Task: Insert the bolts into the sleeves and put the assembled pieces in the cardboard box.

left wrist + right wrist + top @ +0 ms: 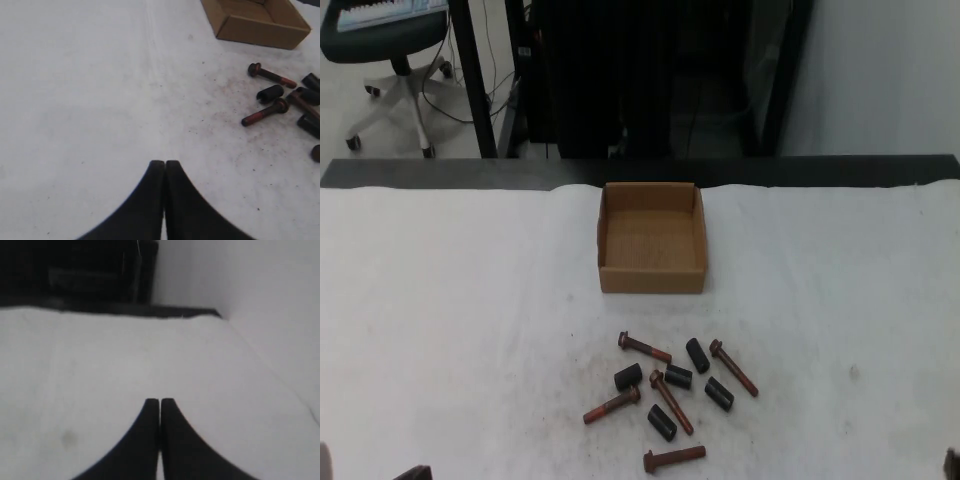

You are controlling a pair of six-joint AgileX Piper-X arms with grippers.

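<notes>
Rusty bolts (274,76) face left claw (165,162); white cloth (100,365) faces right claw (159,401).

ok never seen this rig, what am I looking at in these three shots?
Two robot arms at a bench. The wide shot is from a camera behind them, looking down over the white cloth. On it are a box and, nearer the arms, a loose pile of five bolts and five sleeves. The other two shots come from a camera on each arm's wrist. The dark wedge is the left gripper in one and the right gripper in the other. Both are shut, holding nothing. The left wrist shot also catches the pile and box.
</notes>
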